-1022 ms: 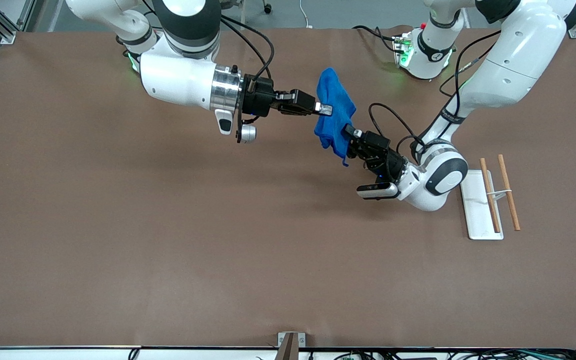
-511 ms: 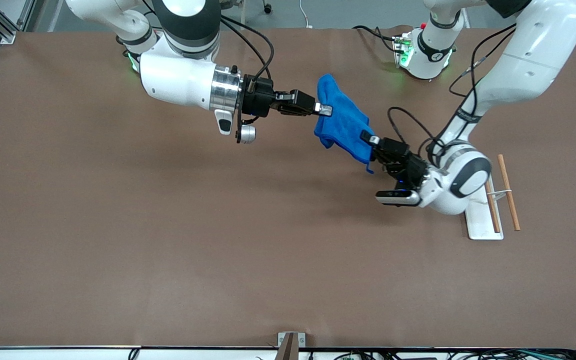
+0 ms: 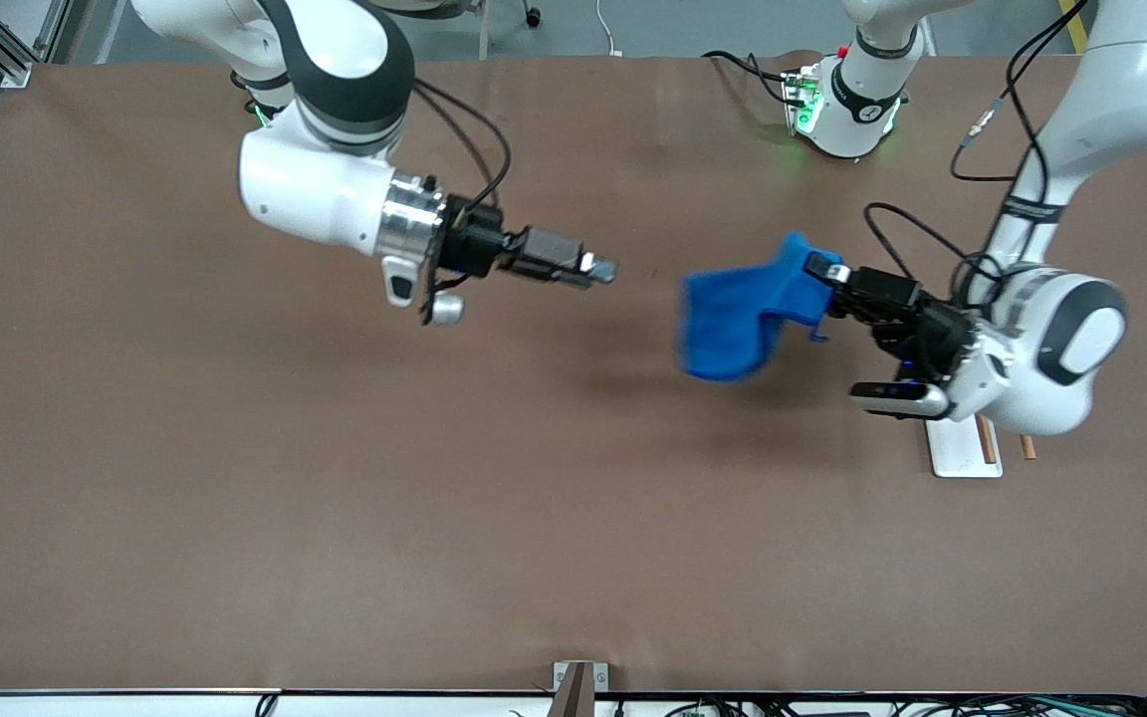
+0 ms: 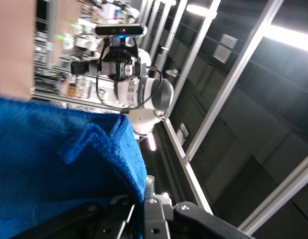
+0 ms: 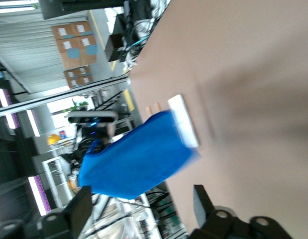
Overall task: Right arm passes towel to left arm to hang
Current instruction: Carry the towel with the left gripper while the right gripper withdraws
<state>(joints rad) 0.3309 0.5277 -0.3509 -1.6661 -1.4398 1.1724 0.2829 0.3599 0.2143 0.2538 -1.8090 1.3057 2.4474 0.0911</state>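
Handover looks done — left gripper point(image 3: 825, 271) pinches the towel point(image 3: 738, 324); right gripper point(image 3: 601, 269), spread empty, waits at nine o'clock — hanging next.

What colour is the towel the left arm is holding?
Bright blue all over; the towel shows best in the front view, hanging from the left tool.

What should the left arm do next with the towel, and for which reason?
Probably carry the towel on toward the rack at the left arm's end of the table. The left end effector alone grips it at one edge, the rest hanging over the table. The right end effector is open and apart from it, so the handover looks complete.
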